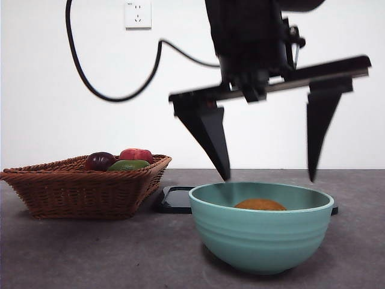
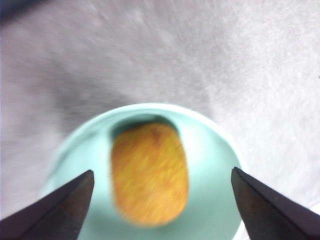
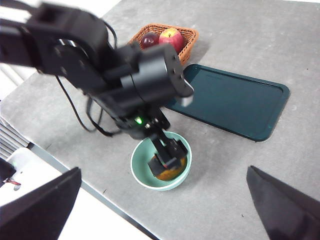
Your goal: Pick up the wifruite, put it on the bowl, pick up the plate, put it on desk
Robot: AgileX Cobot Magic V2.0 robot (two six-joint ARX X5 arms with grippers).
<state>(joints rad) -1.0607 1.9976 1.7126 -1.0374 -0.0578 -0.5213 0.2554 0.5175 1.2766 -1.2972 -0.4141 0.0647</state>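
The orange-brown wifruite [image 1: 260,205] lies inside the mint-green bowl [image 1: 261,238] at the front of the dark grey desk [image 1: 90,253]. My left gripper [image 1: 269,179] hangs open just above the bowl, its jaws wide apart and holding nothing. The left wrist view shows the wifruite [image 2: 150,172] lying free in the bowl [image 2: 215,200] between my open jaws [image 2: 162,171]. My right gripper [image 3: 163,169] is open and empty, high above the desk, looking down on the bowl [image 3: 142,170], the wifruite [image 3: 172,172] and the left arm. The dark teal plate [image 3: 230,100] lies flat behind the bowl.
A wicker basket [image 1: 84,186] stands at the left with a dark purple fruit [image 1: 100,161], a red apple [image 1: 137,155] and a green fruit [image 1: 128,164]. The plate's edge [image 1: 177,198] shows between basket and bowl. A black cable hangs from my left arm.
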